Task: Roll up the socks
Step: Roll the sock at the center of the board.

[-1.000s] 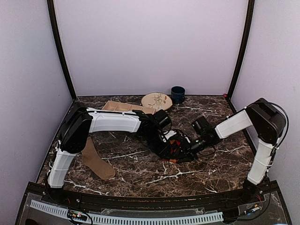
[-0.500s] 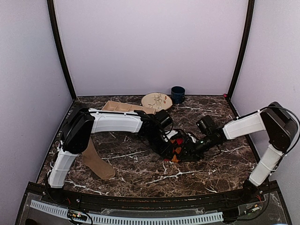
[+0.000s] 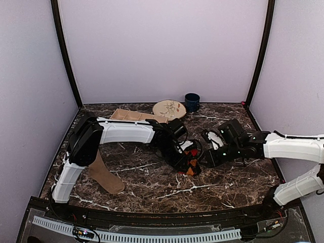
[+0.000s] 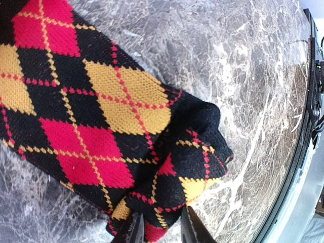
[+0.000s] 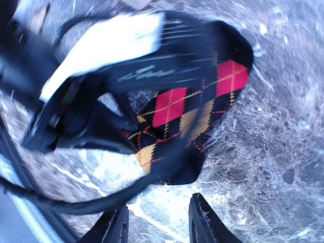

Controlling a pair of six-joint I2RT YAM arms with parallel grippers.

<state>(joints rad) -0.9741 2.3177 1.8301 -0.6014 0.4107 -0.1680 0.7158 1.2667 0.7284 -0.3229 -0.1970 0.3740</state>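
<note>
A black argyle sock with red and yellow diamonds lies at the table's middle, one end folded over. My left gripper is shut on that folded end, and it shows in the top view. My right gripper is open and empty, just short of the sock's dark end, and sits right of the sock in the top view. A tan sock lies flat at the front left, beside the left arm's base.
A tan compartment tray, a patterned plate and a dark blue cup stand along the back edge. A black cable crosses the right wrist view. Walls enclose the marble table on three sides.
My right gripper has come off the argyle sock and drawn back to the right and up. My left gripper has stayed on the sock.
</note>
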